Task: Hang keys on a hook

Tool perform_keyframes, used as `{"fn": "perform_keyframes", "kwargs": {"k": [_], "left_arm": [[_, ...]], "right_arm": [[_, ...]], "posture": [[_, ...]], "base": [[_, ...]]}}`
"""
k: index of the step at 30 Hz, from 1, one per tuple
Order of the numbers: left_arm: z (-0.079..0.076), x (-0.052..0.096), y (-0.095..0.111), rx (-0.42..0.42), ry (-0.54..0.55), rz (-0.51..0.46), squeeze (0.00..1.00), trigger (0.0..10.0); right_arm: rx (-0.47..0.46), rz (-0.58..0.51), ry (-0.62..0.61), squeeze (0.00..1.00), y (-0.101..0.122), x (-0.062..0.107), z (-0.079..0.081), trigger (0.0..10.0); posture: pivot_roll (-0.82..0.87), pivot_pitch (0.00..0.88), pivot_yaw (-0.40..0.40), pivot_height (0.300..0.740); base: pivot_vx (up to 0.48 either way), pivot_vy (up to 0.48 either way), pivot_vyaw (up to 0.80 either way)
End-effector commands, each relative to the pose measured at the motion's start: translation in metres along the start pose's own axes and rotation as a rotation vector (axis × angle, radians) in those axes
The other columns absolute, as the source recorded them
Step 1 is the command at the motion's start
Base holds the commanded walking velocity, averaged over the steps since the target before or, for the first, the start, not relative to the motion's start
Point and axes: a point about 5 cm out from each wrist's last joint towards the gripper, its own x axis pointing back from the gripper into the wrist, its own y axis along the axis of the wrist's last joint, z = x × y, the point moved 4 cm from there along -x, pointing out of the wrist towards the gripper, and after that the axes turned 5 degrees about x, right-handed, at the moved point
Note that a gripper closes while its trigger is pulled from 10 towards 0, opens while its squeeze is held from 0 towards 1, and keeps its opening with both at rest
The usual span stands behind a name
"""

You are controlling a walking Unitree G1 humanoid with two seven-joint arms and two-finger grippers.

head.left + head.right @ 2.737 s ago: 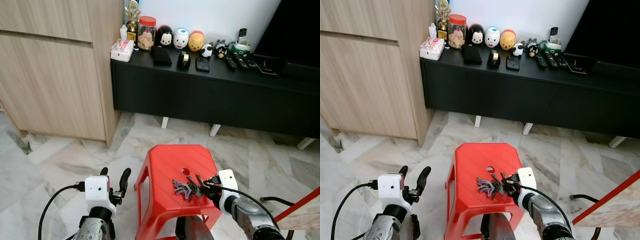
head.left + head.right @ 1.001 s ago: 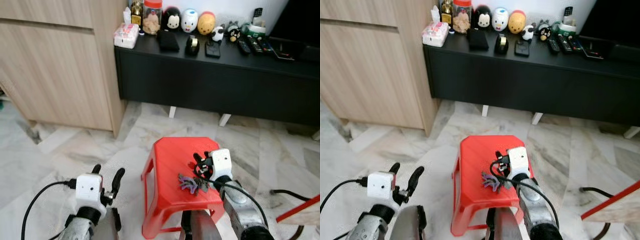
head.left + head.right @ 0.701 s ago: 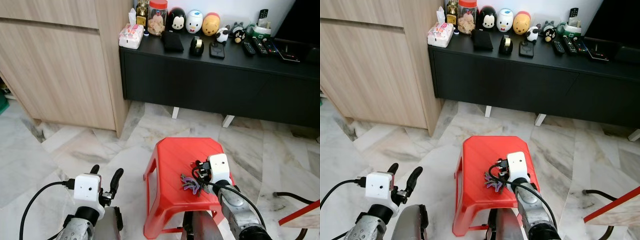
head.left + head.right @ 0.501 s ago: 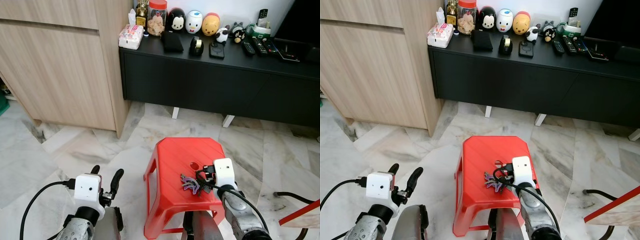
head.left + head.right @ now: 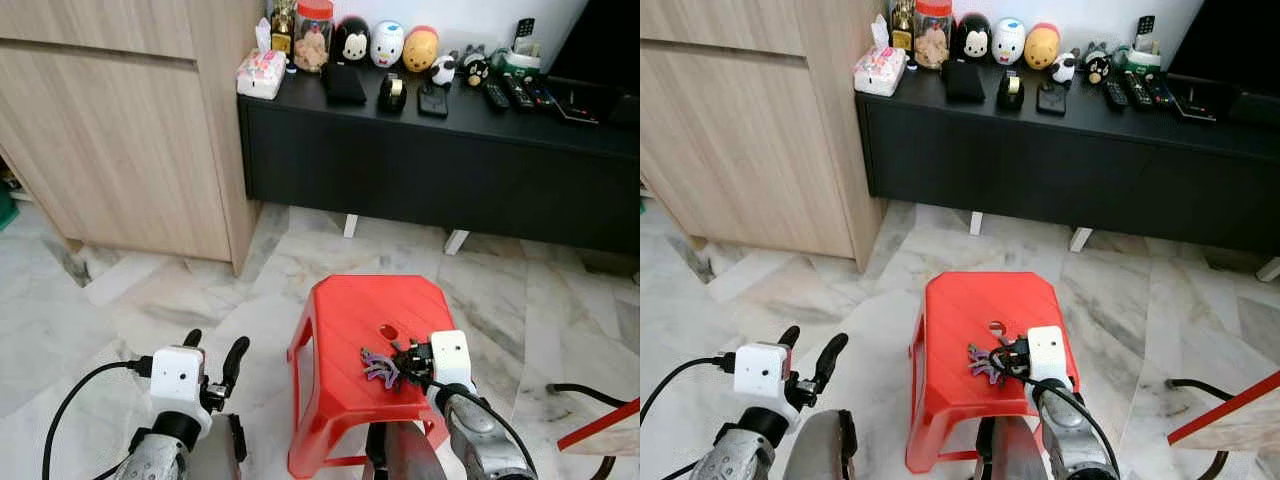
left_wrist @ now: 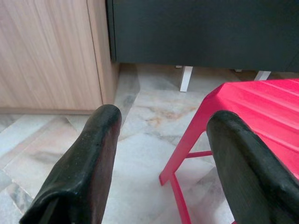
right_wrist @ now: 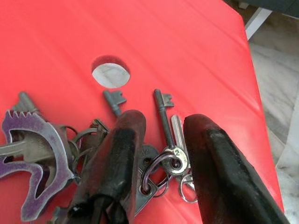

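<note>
A bunch of keys with a purple fob lies on the red plastic stool, beside the stool's round hole. My right gripper rests low over the bunch at the stool's near right. In the right wrist view its two black fingers are open and stand either side of the key ring and two silver keys. My left gripper hangs open over the floor left of the stool, with nothing between its fingers. No hook can be made out.
A long black TV console stands behind the stool and carries figurines, a jar and remotes. A tall wooden cabinet is at the left. The floor is marble, with a black cable and a red bar at the lower right.
My right gripper has slid a little lower and nearer over the keys. The camera has shifted slightly. The left arm has moved slightly.
</note>
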Motion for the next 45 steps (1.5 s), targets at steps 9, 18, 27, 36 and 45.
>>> {"fn": "perform_keyframes", "kwargs": {"k": [9, 18, 27, 36, 45], "left_arm": [[-0.004, -0.002, 0.001, 0.006, -0.01, 0.0, 0.0, 10.0], [-0.005, -0.003, 0.0, 0.003, -0.016, 0.001, 0.0, 10.0], [-0.006, -0.003, -0.001, 0.004, -0.022, 0.004, 0.0, 10.0], [-0.008, -0.002, -0.002, 0.008, -0.024, 0.006, 0.0, 10.0], [-0.008, -0.003, -0.002, 0.008, -0.021, 0.005, 0.0, 10.0]], "right_arm": [[0.023, 0.027, 0.032, 0.0, -0.007, 0.006, 0.003, 10.0], [0.026, 0.028, 0.021, 0.0, -0.013, 0.015, 0.001, 10.0], [0.031, 0.057, 0.021, 0.0, -0.021, 0.018, 0.0, 10.0], [0.038, 0.079, 0.026, 0.0, -0.022, 0.015, -0.001, 10.0], [0.041, 0.086, 0.027, 0.0, -0.023, 0.013, 0.0, 0.0]], "posture": [[0.15, 0.102, -0.127, 0.59], [0.14, 0.101, -0.126, 0.59], [0.14, 0.103, -0.125, 0.59], [0.14, 0.106, -0.128, 0.59], [0.14, 0.108, -0.129, 0.59]], "base": [[0.0, 0.0, 0.0], [0.0, 0.0, 0.0], [0.0, 0.0, 0.0], [0.0, 0.0, 0.0], [0.0, 0.0, 0.0]]}}
